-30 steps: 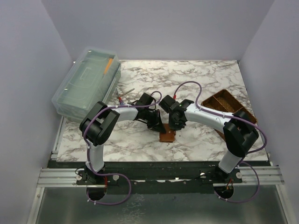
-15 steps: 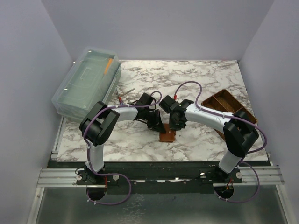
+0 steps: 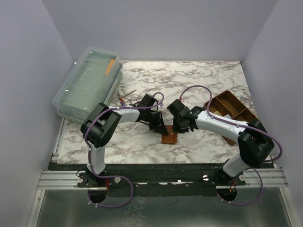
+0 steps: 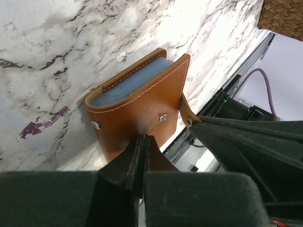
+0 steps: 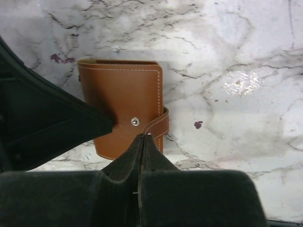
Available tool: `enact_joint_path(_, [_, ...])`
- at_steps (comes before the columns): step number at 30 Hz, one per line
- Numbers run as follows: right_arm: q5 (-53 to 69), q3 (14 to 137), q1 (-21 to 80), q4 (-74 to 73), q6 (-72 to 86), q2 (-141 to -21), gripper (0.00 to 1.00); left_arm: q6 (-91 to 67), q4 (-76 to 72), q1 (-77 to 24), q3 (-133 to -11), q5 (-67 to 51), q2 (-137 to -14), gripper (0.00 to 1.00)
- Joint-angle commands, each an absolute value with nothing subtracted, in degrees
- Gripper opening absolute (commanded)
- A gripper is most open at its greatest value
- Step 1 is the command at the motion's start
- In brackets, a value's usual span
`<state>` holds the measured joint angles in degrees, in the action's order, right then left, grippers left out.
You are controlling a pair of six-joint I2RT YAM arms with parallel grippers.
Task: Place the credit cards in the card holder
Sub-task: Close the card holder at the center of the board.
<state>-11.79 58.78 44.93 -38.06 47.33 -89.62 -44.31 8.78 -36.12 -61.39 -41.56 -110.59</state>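
Note:
The card holder (image 3: 169, 138) is a tan-brown leather wallet lying folded near the table's front edge. In the left wrist view (image 4: 142, 101) a blue-grey edge of the plastic card sleeves shows between its covers. My left gripper (image 4: 142, 138) is shut, and its tip rests on the wallet's top cover by the snap stud; it also shows from above (image 3: 160, 127). My right gripper (image 5: 143, 136) is shut on the wallet's snap tab (image 5: 158, 124), which curls round from the right edge. It shows from above (image 3: 178, 127) just right of the left gripper.
A clear plastic lidded box (image 3: 87, 82) stands at the back left. A brown woven divided basket (image 3: 229, 106) stands at the right, and its corner shows in the left wrist view (image 4: 284, 16). A thin pen-like tool (image 3: 127, 96) lies behind the left gripper.
My right arm's elbow has swung out to the right and lower, while its gripper has stayed at the wallet. The left arm and the wallet have not moved.

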Motion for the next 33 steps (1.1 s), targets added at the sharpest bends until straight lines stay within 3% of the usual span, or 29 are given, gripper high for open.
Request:
enact_joint_path(1, [-6.94, 56.70, 44.14, -30.93, 45.48, -88.43, 0.00, -43.15, 9.84, -36.47, -60.46, -38.63, -111.36, 0.00])
enact_joint_path(12, [-1.79, 54.60, 42.68, -25.86, 42.52, -89.34, 0.00, -43.07, 9.84, -36.60, -60.29, -38.55, -111.05, 0.00])
enact_joint_path(33, [-1.42, 56.85, 42.47, -30.52, 40.96, -93.07, 0.00, -43.07, 9.87, -36.65, -60.47, -38.76, -111.53, 0.00])
